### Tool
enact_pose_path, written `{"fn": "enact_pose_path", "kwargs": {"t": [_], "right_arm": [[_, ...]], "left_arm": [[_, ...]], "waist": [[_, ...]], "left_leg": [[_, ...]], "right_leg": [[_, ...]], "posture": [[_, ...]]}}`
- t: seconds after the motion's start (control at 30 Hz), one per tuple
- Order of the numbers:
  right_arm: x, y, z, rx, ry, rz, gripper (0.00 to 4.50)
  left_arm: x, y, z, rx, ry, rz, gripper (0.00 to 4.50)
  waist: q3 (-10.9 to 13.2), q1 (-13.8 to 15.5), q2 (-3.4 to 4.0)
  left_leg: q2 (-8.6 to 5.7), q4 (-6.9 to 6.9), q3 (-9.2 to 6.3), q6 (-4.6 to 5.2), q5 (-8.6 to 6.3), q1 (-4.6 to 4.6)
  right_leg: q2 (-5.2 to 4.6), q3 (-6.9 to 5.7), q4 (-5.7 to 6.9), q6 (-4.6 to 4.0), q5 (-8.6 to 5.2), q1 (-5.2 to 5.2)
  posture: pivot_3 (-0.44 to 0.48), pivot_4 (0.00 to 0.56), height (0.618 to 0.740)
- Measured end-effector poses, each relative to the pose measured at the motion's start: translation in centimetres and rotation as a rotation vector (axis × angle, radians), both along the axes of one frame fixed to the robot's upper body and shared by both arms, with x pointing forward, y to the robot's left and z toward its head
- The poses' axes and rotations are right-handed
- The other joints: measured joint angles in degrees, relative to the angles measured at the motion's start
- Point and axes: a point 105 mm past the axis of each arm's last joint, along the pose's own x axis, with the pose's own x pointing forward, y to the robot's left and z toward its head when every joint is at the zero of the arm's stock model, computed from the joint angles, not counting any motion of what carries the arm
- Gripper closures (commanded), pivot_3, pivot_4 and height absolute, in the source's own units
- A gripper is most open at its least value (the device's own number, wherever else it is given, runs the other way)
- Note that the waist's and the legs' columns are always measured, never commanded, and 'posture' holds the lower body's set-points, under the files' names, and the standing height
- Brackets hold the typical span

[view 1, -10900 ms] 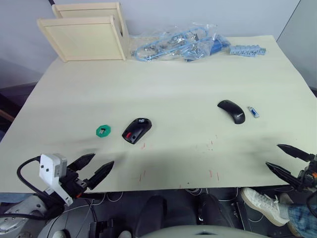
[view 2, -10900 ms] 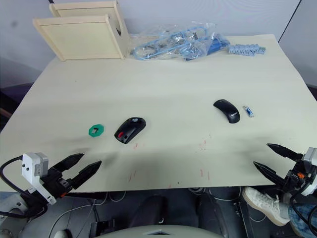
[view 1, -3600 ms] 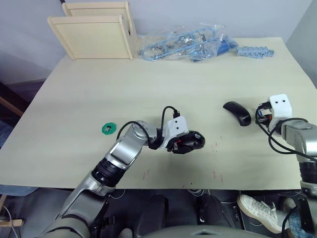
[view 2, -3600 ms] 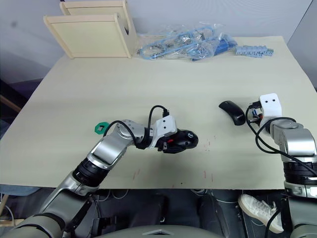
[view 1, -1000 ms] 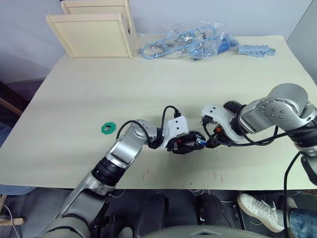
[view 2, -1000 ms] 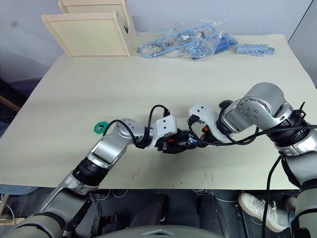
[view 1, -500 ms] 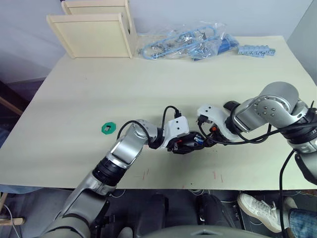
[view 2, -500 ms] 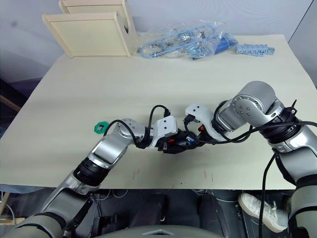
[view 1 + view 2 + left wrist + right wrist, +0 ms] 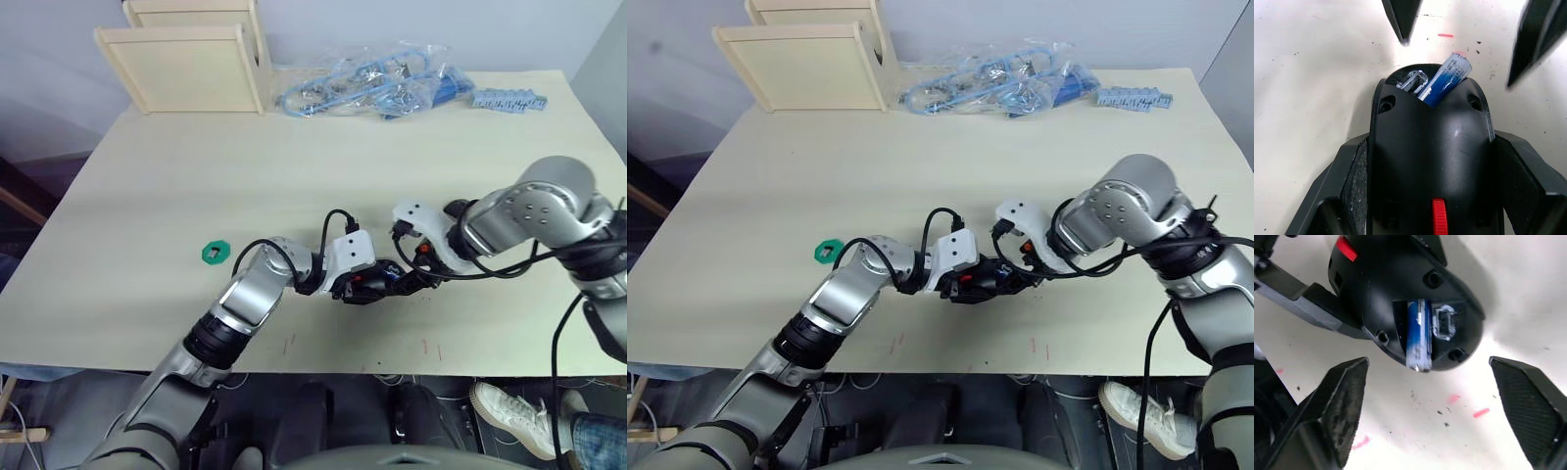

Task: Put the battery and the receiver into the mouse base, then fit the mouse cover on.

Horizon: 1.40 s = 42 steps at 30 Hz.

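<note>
Battery: was seen lying in the open slot at the rear of the mouse base, its long axis aslant to the mouse's length, one end jutting past the rear rim; it appeared not fully seated, though this could not be settled from the views.

Mouse base: was held on the table between the two black fingers of the left gripper, which were closed against its sides.

Right gripper: was held with jaws spread wide and empty, just behind the base, the battery's protruding end lying between the fingertips and pointing toward them; this arm was judged the nearer for pressing it home.

Receiver: may have been the dark speck on the green disc, well apart to the left.

Mouse cover: was partly visible behind the right arm.

View differences: the slot and battery angle were shown by the wrist views; the head views gave only the layout.
</note>
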Motion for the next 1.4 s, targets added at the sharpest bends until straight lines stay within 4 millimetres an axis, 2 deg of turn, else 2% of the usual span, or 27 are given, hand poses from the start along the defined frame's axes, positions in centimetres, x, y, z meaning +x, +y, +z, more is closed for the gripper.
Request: {"fn": "enact_pose_path", "kwargs": {"t": [0.07, 0.13, 0.2, 0.33, 0.47, 0.7, 0.8, 0.97, 1.07, 1.17, 1.2, 1.3, 1.4], "right_arm": [[-0.2, -1.7, 1.4, 0.027, -0.093, -0.025, 0.30], [-0.6, -1.8, 1.5, 0.042, -0.114, -0.019, 0.30], [-1.9, -2.4, 0.9, 0.107, -0.196, -0.015, 0.30], [-2.3, -3.4, 0.4, 0.111, -0.302, -0.036, 0.30], [-2.6, -3.2, 0.7, 0.207, -0.441, -0.044, 0.30], [-4.9, -2.7, -0.4, 0.422, -0.459, -0.019, 0.30], [-4.9, -2.4, -0.5, 0.517, -0.517, -0.046, 0.30], [-4.3, -2.7, -0.5, 0.567, -0.596, -0.061, 0.30], [-3.9, -2.7, -1.0, 0.621, -0.597, -0.095, 1.08], [-3.7, -2.6, -1.4, 0.658, -0.610, -0.090, 2.54], [-3.7, -2.5, -1.6, 0.659, -0.619, -0.081, 3.23], [-3.6, -2.2, -2.0, 0.671, -0.636, -0.058, 4.37], [-3.5, -1.9, -2.1, 0.696, -0.651, -0.050, 4.37]], "left_arm": [[0.0, 0.0, 0.1, -0.002, -0.003, 0.000, 1.59], [0.0, 0.0, 0.0, -0.003, -0.002, 0.001, 1.59], [-0.2, -0.1, 0.0, -0.008, -0.003, -0.002, 1.59], [-0.1, 0.2, 0.0, -0.004, 0.000, 0.006, 1.59], [-0.1, 0.2, 0.0, -0.003, 0.001, 0.008, 1.59], [-0.2, 0.2, 0.0, -0.004, 0.002, 0.009, 1.59], [-0.2, 0.4, 0.0, 0.001, 0.004, 0.016, 1.59], [-0.2, 0.4, 0.0, 0.002, 0.007, 0.017, 1.59], [-0.2, 0.4, 0.0, 0.002, 0.007, 0.017, 1.59], [-0.2, 0.4, 0.0, 0.002, 0.007, 0.017, 1.59], [-0.2, 0.4, 0.0, 0.003, 0.007, 0.017, 1.59], [-0.1, 0.4, 0.0, 0.004, 0.008, 0.016, 1.59], [-0.1, 0.4, 0.0, 0.004, 0.009, 0.016, 1.59]], "waist": [[0.0, -0.1, 0.00], [0.0, 0.0, -0.02], [0.0, 0.3, -0.05], [0.0, -0.2, -0.04], [0.0, -0.2, -0.05], [0.0, -0.2, -0.10], [0.0, -0.3, -0.10], [0.0, -0.5, -0.11], [0.0, -0.5, -0.12], [0.0, -0.6, -0.11], [0.0, -0.6, -0.11], [0.0, -0.6, -0.11], [0.0, -0.6, -0.11]], "left_leg": [[-0.01, 0.01, 0.02, 0.00, 0.00, -0.08], [0.00, 0.00, -0.03, 0.00, 0.00, -0.09], [0.00, 0.02, -0.09, 0.00, 0.00, -0.20], [-0.01, 0.07, 0.05, 0.00, 0.00, -0.13], [0.01, 0.06, 0.03, 0.00, 0.00, -0.10], [0.01, 0.08, 0.08, 0.00, 0.01, -0.08], [0.02, 0.08, 0.13, 0.00, 0.01, -0.03], [0.02, 0.08, 0.11, 0.00, 0.01, -0.02], [0.02, 0.08, 0.12, -0.01, 0.01, -0.01], [0.02, 0.08, 0.14, -0.01, 0.01, -0.01], [0.02, 0.08, 0.14, -0.01, 0.01, 0.00], [0.02, 0.08, 0.13, -0.01, 0.01, 0.00], [0.02, 0.08, 0.13, -0.01, 0.01, 0.01]], "right_leg": [[-0.01, 0.01, 0.00, 0.00, 0.00, -0.07], [-0.01, -0.03, 0.00, 0.00, 0.00, -0.07], [-0.01, -0.10, -0.07, 0.01, 0.00, -0.09], [-0.01, 0.04, 0.03, 0.03, 0.01, -0.10], [0.04, 0.03, 0.08, 0.03, 0.00, -0.10], [0.05, 0.07, 0.08, 0.03, 0.00, -0.10], [0.07, 0.13, 0.12, 0.03, -0.01, -0.10], [0.08, 0.13, 0.12, 0.02, -0.01, -0.09], [0.08, 0.15, 0.12, 0.02, -0.01, -0.09], [0.08, 0.16, 0.13, 0.02, -0.01, -0.09], [0.08, 0.15, 0.13, 0.02, -0.01, -0.09], [0.08, 0.15, 0.14, 0.02, -0.01, -0.09], [0.09, 0.15, 0.14, 0.02, -0.01, -0.09]], "posture": [[0.000, 0.150, 0.740], [0.000, 0.150, 0.740], [0.000, 0.150, 0.740], [0.000, 0.150, 0.740], [0.000, 0.150, 0.740], [0.000, 0.150, 0.740], [0.000, 0.150, 0.740], [0.000, 0.150, 0.740], [0.000, 0.150, 0.740], [0.000, 0.150, 0.740], [0.000, 0.150, 0.740], [0.000, 0.150, 0.740], [0.000, 0.150, 0.740]]}}
